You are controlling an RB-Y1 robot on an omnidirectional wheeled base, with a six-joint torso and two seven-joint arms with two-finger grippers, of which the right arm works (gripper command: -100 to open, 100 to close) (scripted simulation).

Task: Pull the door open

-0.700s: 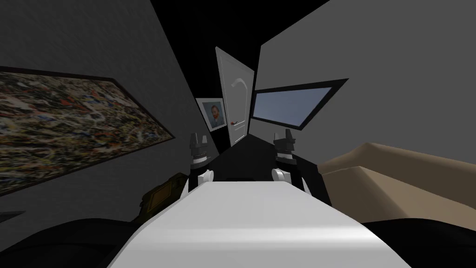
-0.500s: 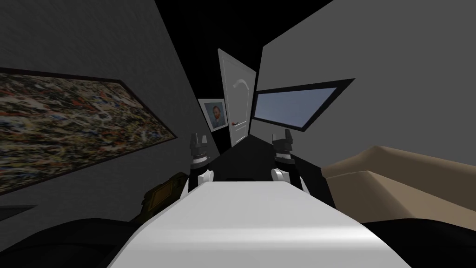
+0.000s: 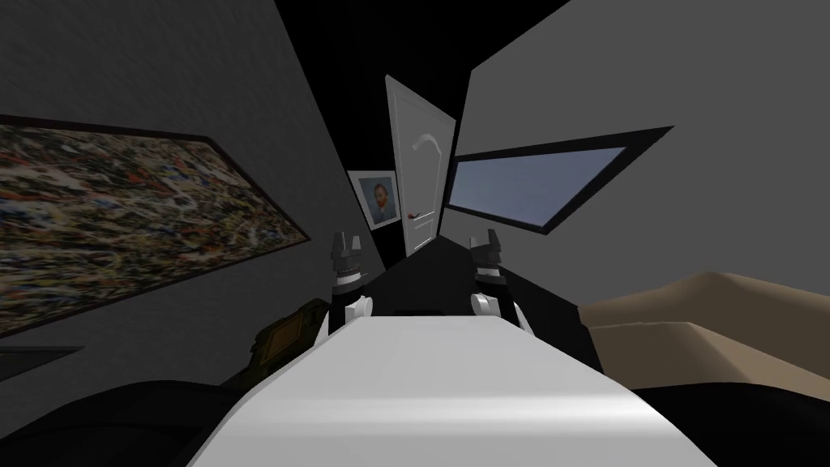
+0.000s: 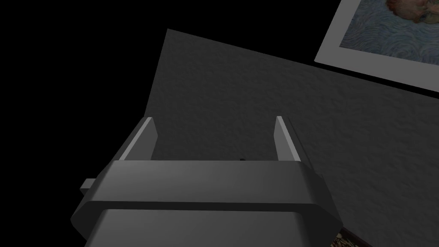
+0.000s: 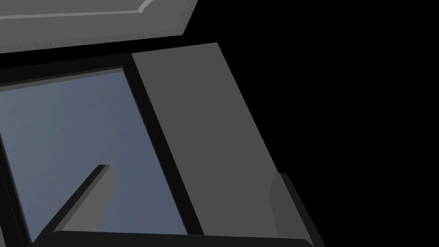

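White door (image 3: 420, 162) stands ahead, well apart from left gripper (image 4: 214, 124) and right gripper (image 5: 192, 171); fingers on both spread wide, empty. Door judged stiff, hinged; take hold at its lever handle (image 3: 417, 216).

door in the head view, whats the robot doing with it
The robot faces a white door at the far end of a narrow stretch between grey walls, and nothing is handling it yet. The left gripper and right gripper are both raised in front of the chest, open and empty, well short of the door. The door's handle is untouched. The right gripper points toward a window beside the door, the left toward the wall with a portrait.
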